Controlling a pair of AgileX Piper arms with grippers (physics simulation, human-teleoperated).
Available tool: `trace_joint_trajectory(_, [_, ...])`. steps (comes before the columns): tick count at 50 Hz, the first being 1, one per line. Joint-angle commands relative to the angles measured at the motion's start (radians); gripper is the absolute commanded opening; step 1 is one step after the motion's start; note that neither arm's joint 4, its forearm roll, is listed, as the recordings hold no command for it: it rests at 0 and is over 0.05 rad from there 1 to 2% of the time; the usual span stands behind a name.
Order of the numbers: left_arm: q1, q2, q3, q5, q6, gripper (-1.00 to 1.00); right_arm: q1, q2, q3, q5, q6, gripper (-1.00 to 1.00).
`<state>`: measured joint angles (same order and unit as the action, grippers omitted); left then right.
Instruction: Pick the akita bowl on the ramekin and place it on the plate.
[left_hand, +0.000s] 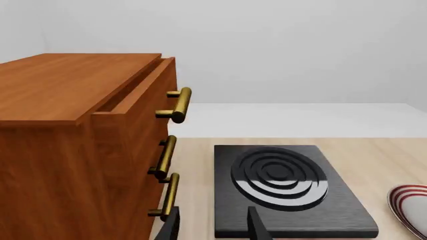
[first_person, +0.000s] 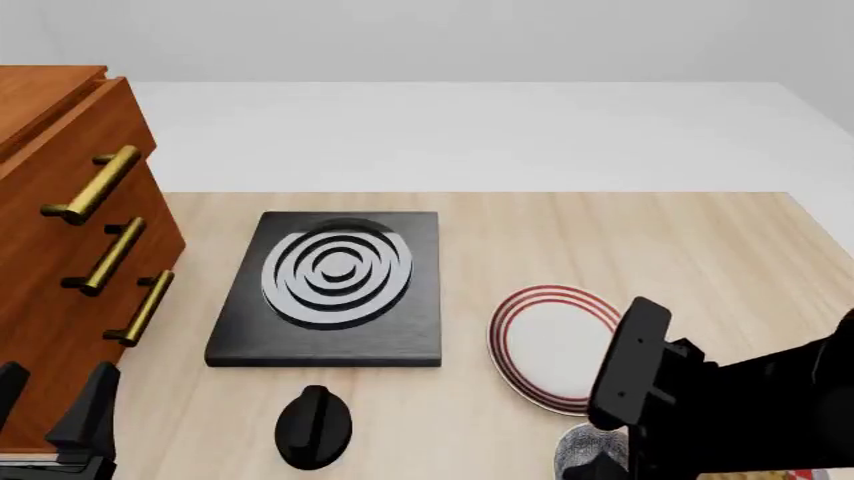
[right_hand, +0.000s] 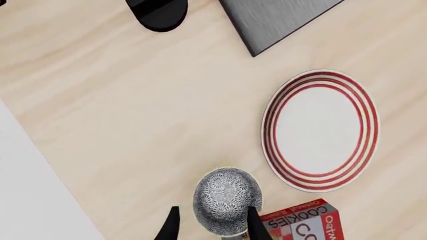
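The akita bowl (right_hand: 226, 200) stands upright with its opening facing up, so your right wrist camera looks down into the grey-white speckled inside; it is round and has no long axis to speak of. It sits near the table edge, close to the plate (right_hand: 320, 130) but not touching it, and just beside a red cookies box (right_hand: 308, 224). A thin white edge shows under the bowl; whether this is the ramekin cannot be told. Your right gripper (right_hand: 210, 225) has its fingers spread, one on each side of the bowl's near rim, and they grip nothing. In the front view the right arm hides most of the bowl. Your left gripper (left_hand: 212, 225) is also spread and empty, above the table before the black stove burner (left_hand: 287, 187), beside the wooden cabinet (left_hand: 73, 150).
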<state>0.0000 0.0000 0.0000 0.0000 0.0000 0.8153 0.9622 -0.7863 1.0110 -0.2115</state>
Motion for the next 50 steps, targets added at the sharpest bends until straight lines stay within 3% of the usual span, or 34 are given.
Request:
trace_joint_trajectory(1, [0.000,0.000,0.000,0.000,0.000,1.00,0.036,0.020,0.051,-0.044,0.027,1.00])
trace_joint_trajectory(19, [0.000,0.000,0.000,0.000,0.000,1.00,0.089,0.045,0.128,-0.133,0.093,1.00])
trace_joint_trajectory(23, [0.000,0.000,0.000,0.000,0.000,1.00,0.089,0.045,0.149,-0.143,0.092,1.00])
trace_joint_trajectory(24, [0.000,0.000,0.000,0.000,0.000,1.00,0.069,0.044,0.144,-0.139,0.071,1.00])
trace_joint_trajectory(37, [0.000,0.000,0.000,0.000,0.000,1.00,0.109,0.056,0.224,-0.193,0.090,1.00])
trace_joint_trajectory(50, [0.000,0.000,0.000,0.000,0.000,1.00,0.062,0.054,0.260,-0.229,0.065,1.00])
